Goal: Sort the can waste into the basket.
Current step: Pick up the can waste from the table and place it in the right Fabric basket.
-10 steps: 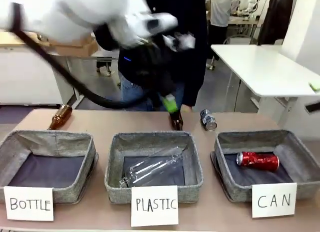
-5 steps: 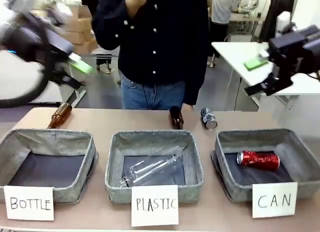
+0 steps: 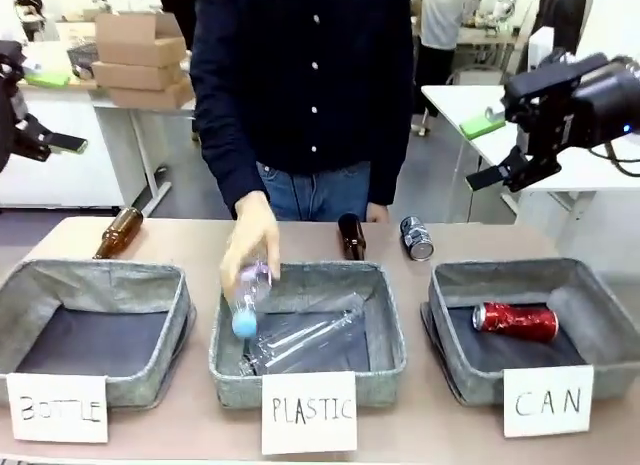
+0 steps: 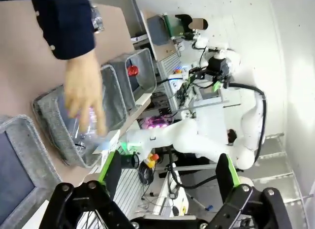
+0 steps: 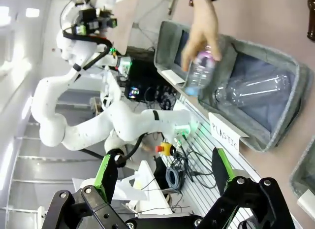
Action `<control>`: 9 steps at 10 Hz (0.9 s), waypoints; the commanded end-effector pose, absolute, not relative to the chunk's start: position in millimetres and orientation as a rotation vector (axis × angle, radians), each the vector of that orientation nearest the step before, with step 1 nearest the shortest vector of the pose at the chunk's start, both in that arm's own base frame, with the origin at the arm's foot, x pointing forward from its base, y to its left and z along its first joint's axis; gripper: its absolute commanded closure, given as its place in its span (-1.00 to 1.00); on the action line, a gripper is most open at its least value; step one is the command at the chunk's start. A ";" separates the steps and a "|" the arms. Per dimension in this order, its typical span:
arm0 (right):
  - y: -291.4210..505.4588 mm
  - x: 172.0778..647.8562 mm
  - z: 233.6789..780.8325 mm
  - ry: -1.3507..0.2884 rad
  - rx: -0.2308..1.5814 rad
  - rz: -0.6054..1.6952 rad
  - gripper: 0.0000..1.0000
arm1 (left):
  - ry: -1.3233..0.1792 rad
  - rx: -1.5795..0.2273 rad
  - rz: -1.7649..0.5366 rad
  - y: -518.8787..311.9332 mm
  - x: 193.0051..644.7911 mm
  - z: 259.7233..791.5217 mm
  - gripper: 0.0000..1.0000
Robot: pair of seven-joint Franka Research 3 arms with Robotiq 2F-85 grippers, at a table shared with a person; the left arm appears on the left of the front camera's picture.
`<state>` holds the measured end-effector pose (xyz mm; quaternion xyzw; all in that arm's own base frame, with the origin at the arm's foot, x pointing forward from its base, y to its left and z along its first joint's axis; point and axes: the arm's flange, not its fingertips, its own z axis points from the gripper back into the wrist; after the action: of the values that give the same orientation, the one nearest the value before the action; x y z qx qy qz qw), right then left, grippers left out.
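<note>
A shiny red can (image 3: pixel 515 321) lies on its side in the grey basket (image 3: pixel 600 297) signed "CAN" at the right. On the table behind that basket lies a dark silver-blue can (image 3: pixel 417 238). My right gripper (image 3: pixel 490 150) hangs open and high above the table's far right, well above both cans. My left gripper (image 3: pixel 55 110) is open at the far left edge, high off the table. The left wrist view shows its own open fingers (image 4: pixel 110 170), with the red can (image 4: pixel 132 70) in its basket (image 4: pixel 147 66) far off. In the right wrist view my open gripper (image 5: pixel 163 175) holds nothing.
A person's hand (image 3: pixel 250 235) holds a clear plastic bottle (image 3: pixel 246 300) over the middle "PLASTIC" basket (image 3: pixel 390 325), where another clear bottle (image 3: pixel 305 337) lies. Brown bottles (image 3: pixel 118 232) (image 3: pixel 351 235) lie on the far table. The "BOTTLE" basket (image 3: pixel 180 285) stands at the left.
My left arm has swung from the middle out to the far left. My right arm has come into view at the upper right. The person's hand has brought a plastic bottle down to the middle basket.
</note>
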<state>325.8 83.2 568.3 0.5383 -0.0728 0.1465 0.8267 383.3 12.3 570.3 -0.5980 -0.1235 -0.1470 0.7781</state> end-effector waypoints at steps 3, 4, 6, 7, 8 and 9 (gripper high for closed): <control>81.9 323.2 569.3 -0.154 1.137 0.326 -1.00 | -0.272 -1.222 -0.375 -8.3 373.2 583.1 -1.00; 81.9 323.2 569.3 -0.154 1.137 0.326 -1.00 | -0.272 -1.222 -0.375 -8.3 373.2 583.1 -1.00; 81.9 323.2 569.3 -0.154 1.137 0.326 -1.00 | -0.272 -1.222 -0.375 -8.3 373.2 583.1 -1.00; 81.9 323.2 569.3 -0.154 1.137 0.326 -1.00 | -0.272 -1.222 -0.375 -8.3 373.2 583.1 -1.00; 81.9 323.2 569.3 -0.154 1.137 0.326 -1.00 | -0.272 -1.222 -0.375 -8.3 373.2 583.1 -1.00; 81.9 323.2 569.3 -0.154 1.137 0.326 -1.00 | -0.272 -1.222 -0.375 -8.3 373.2 583.1 -1.00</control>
<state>324.8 83.1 569.6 0.5380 -0.0744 0.1475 0.8266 374.7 -9.3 583.6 -0.5747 -0.1265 -0.1703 0.7904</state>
